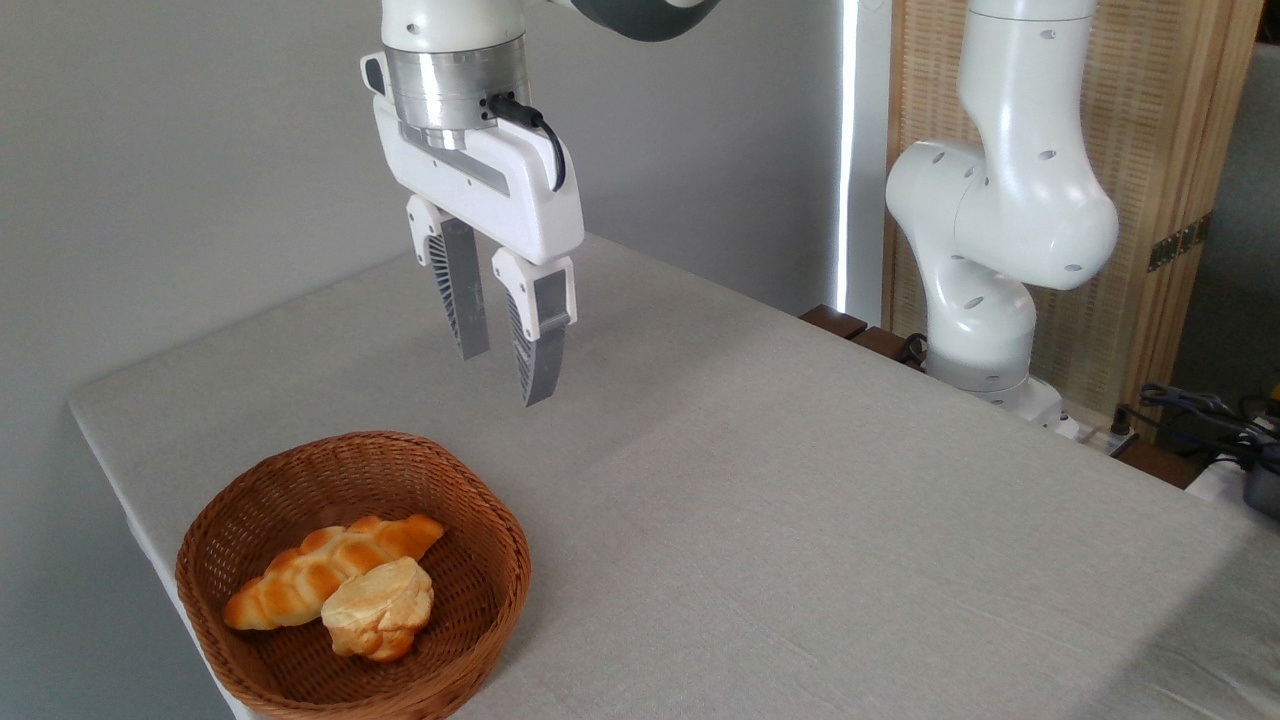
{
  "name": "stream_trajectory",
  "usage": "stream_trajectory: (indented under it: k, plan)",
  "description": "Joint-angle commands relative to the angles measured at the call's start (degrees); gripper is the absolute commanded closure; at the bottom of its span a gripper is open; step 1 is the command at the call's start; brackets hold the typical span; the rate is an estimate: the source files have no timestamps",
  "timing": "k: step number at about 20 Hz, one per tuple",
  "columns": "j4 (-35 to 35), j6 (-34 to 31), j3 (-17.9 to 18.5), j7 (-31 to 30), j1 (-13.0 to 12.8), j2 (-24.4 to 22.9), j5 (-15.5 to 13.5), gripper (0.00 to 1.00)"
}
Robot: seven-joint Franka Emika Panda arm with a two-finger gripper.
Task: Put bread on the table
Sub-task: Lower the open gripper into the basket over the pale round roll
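Gripper (505, 375) hangs empty, jaws fully parted, high above the table (800, 500), bun (380, 606) down near the middle of the basket (480, 640) touching the loaf (320, 570) — a sloppy descent could pinch both!

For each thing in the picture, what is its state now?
gripper: open, empty, raised above the table.
bread: lying in the basket, against the long loaf.
long loaf: lying in the basket.
basket: upright on the table, holding both.
table: covered with grey cloth.
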Motion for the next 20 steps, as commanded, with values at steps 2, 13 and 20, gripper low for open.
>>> stream_trajectory:
  k: [2,13,20]
  plan:
    - [-1.49,6.85,0.00,-0.64,0.34,0.50,-0.28,0.00]
    - [-2.99,24.53,0.17,-0.46,0.78,6.47,2.25,0.00]
    - [-2.99,29.91,-0.36,-0.29,0.34,12.63,10.36,0.00]
